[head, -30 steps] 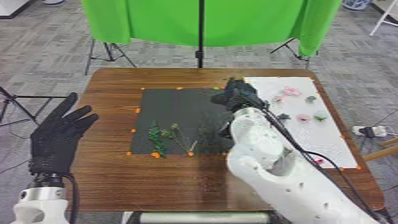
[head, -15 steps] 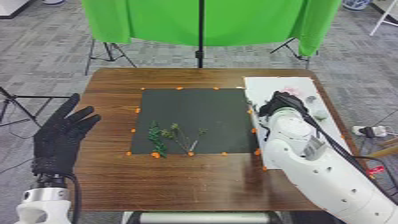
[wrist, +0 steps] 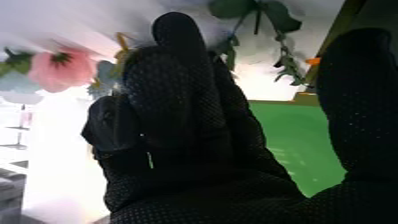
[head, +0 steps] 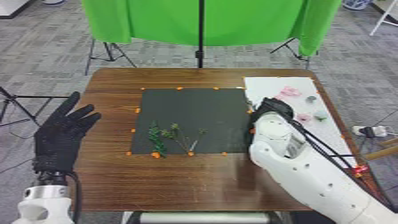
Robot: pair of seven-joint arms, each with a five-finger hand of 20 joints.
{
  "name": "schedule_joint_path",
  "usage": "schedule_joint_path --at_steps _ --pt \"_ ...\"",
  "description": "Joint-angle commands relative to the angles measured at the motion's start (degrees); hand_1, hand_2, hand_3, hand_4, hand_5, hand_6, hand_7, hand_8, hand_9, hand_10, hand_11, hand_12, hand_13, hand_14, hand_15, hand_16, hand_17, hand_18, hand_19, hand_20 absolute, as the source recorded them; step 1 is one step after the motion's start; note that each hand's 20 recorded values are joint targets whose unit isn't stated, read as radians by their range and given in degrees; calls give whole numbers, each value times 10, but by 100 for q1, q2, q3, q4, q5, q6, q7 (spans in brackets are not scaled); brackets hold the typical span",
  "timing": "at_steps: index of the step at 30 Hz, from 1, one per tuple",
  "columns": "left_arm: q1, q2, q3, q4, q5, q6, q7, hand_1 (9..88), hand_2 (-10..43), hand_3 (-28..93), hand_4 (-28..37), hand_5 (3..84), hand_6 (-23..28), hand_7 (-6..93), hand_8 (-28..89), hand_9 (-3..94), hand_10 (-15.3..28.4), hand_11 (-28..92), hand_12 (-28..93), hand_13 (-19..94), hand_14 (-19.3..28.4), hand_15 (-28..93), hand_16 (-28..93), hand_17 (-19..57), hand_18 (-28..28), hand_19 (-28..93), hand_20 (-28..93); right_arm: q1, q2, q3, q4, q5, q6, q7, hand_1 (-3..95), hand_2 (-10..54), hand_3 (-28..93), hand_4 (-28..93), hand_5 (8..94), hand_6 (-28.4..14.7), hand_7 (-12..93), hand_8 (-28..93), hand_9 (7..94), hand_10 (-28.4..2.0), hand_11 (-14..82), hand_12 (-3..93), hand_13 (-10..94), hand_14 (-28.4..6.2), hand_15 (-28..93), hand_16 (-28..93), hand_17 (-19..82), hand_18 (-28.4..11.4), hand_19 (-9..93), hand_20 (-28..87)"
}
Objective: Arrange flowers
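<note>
The branched sprig (head: pixel 175 127) points its leafy heads away from the robot, its long axis slightly slanted; green, thin-stemmed, it lies left of the right robot hand (head: pixel 274 107), well apart. That robot hand's fingers are partly curled, thumb apart. The left robot hand (head: pixel 62 131) has relaxed, spread fingers.

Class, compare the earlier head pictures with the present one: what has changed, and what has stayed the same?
The right hand moved right from the dark mat over the white sheet, then slightly back left to the sheet's mat-side edge. I can't make out anything being grasped or released. The left hand and the green sprig on the mat stayed put.
</note>
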Motion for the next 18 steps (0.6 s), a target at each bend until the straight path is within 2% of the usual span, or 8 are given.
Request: schedule_joint_path --at_steps 1,2,6,7,9,11,15,18 --pt "-28 -82 4 68 15 -118 -96 237 90 749 -241 369 85 89 -72 361 193 270 138 262 260 544 -63 -84 253 487 221 -28 -28 -594 602 -85 -161 130 361 -95 700 -244 655 -62 125 -104 709 -206 465 187 708 -149 791 132 416 -284 932 508" --pt "-12 -54 21 64 -2 -84 -47 237 91 749 -241 369 85 89 -72 361 193 270 138 262 260 544 -63 -84 253 487 221 -36 18 -682 634 -77 -106 167 374 -95 699 -247 666 -57 132 -105 709 -201 481 190 710 -146 792 132 417 -284 932 508" --pt "22 -77 2 58 -5 -82 -68 236 92 748 -242 370 85 89 -72 362 193 270 138 262 261 544 -63 -84 252 486 220 -297 127 -705 681 -203 157 -32 436 -95 719 -275 742 -30 160 -82 734 -174 523 195 731 -128 786 140 434 -284 932 509" --pt "25 -71 3 57 -18 -85 -56 236 92 748 -242 370 85 89 -72 362 193 270 138 262 261 544 -63 -84 253 487 220 -301 150 -748 691 -102 280 49 512 -95 662 -280 800 -24 159 -8 772 -144 497 240 757 -111 780 154 450 -283 932 525" --pt "27 -71 8 62 -23 -88 -29 236 92 749 -243 370 86 89 -72 362 193 271 138 263 260 543 -63 -84 253 487 220 -438 199 -640 648 -43 348 -123 573 -95 640 -282 876 -11 164 40 836 -107 456 286 794 -89 767 173 471 -272 932 544" --pt "39 -78 -7 55 -22 -81 -26 236 93 748 -243 370 86 88 -72 362 194 271 138 262 260 543 -63 -84 252 486 220 -556 277 -555 600 -114 590 -402 606 -95 625 -283 909 -15 161 51 876 -91 414 299 810 -73 761 180 475 -261 932 557" --pt "71 -88 -35 44 -17 -75 -28 235 93 749 -244 370 86 88 -72 362 193 271 138 262 261 543 -63 -84 251 485 219 -654 401 -399 437 -40 1113 -520 587 -95 690 -283 908 -29 172 102 887 -109 415 295 812 -68 765 194 473 -247 932 591" --pt "127 -78 -46 27 -45 -56 13 235 94 749 -244 370 86 88 -72 363 193 271 138 262 261 544 -63 -84 251 486 219 -581 483 -422 413 -146 1585 -592 566 -95 746 -283 904 -41 182 150 870 -122 462 290 800 -78 790 205 465 -243 932 624"
